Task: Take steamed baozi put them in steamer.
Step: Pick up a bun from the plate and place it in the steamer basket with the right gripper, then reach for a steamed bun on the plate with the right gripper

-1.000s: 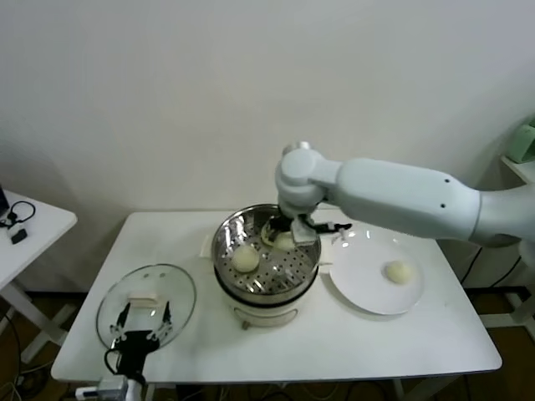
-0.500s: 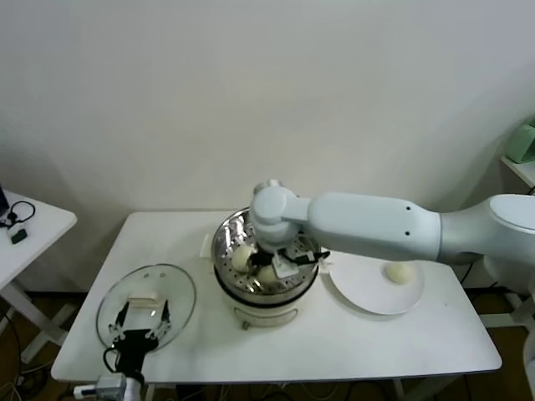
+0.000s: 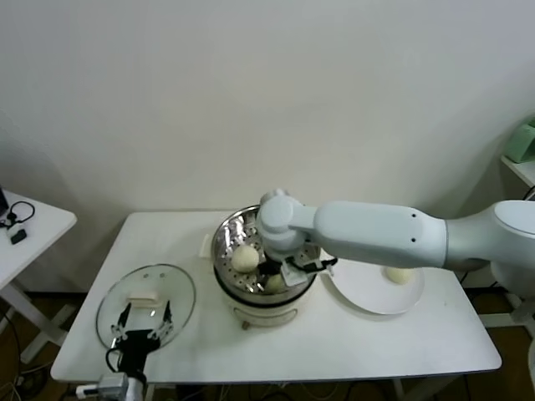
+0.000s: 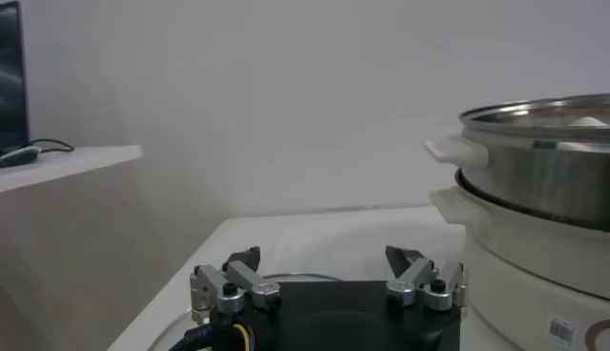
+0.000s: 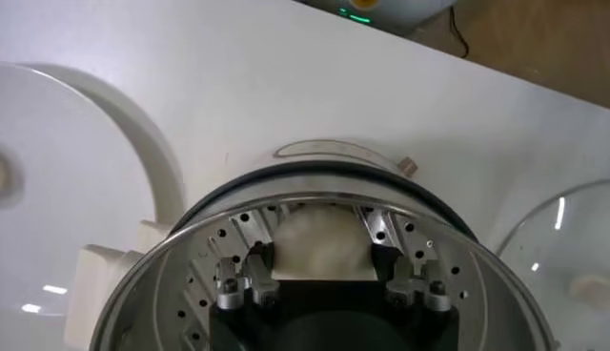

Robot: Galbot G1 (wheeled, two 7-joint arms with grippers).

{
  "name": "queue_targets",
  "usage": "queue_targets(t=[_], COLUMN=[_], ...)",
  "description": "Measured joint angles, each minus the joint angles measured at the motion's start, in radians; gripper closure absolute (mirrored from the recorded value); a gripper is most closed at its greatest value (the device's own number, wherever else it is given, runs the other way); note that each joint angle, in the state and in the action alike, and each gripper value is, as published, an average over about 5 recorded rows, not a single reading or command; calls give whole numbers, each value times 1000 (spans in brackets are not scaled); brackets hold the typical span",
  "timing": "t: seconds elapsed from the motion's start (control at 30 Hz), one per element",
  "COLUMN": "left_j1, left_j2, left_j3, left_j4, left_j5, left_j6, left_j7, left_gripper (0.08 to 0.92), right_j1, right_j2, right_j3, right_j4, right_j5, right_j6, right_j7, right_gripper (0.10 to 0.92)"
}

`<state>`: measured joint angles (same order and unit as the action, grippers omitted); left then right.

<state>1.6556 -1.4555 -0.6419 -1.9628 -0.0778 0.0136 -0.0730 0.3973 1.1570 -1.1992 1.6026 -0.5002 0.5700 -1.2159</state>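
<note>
The steamer (image 3: 222, 241) stands mid-table on its white base. My right gripper (image 3: 279, 276) reaches down inside it, shut on a pale baozi (image 3: 274, 283). In the right wrist view the bun (image 5: 321, 238) fills the gap between the two fingers, just above the perforated floor near the steamer's wall (image 5: 238, 225). A second baozi (image 3: 245, 258) lies on the steamer floor to the left. A third baozi (image 3: 399, 274) lies on the white plate (image 3: 376, 299), partly hidden by my right arm. My left gripper (image 3: 139, 329) is open and empty, parked over the glass lid.
The round glass lid (image 3: 171, 288) lies at the table's front left. The plate sits just right of the steamer. The left wrist view shows the steamer's side (image 4: 543, 162) beyond my left gripper (image 4: 329, 262). A small side table (image 3: 33, 221) stands far left.
My right gripper has carried the baozi from the steamer's back rim forward and down into the pot, near its front wall. The left arm has not moved.
</note>
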Motion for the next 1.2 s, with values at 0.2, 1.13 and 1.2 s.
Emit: queue_targets(t=[0.2,1.13,1.2], left_j1=[-4,-34,-36], left_j2=[-1,13,15], left_j3=[2,21,22], left_j4=[3,-6,-4], left_j5=[0,-17,-20], left_j6=[2,21,21], left_j7=[-2,-8,-8], left_gripper=[177,177,177], right_j1=[-5,200,242], right_j2=[0,-109,-138], right_j3=[1,1,-35], right_j4=[-11,-121,-141], right_j5=[3,289,371], right_j6=[10,-12,-72], right_j7=[8,-24,-25], right_gripper=[270,203,203])
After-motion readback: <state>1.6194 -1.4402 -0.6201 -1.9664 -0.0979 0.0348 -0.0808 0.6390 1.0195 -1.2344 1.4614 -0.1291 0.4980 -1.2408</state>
